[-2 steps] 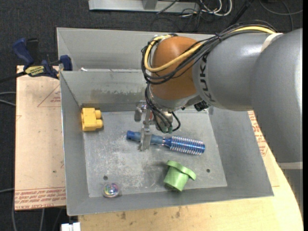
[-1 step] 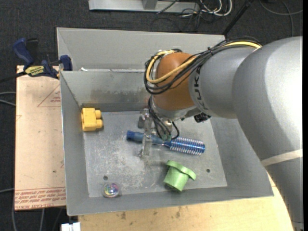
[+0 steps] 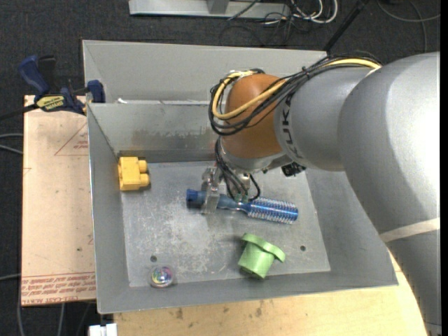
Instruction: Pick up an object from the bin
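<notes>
The gripper [image 3: 222, 187] is seen low over the blue brush [image 3: 269, 209] in the bin [image 3: 105, 159]; whether it is clenched cannot be told.

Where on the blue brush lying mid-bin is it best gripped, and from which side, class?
Grip the blue brush by its narrow handle, left of the bristles, coming straight down from above and closing across its width. It lies flat, and the bristled end looks wider and softer.

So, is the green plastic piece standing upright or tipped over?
Tipped over: the green flanged cylinder lies on its side on the bin floor, its wide flange facing up and to the right.
</notes>
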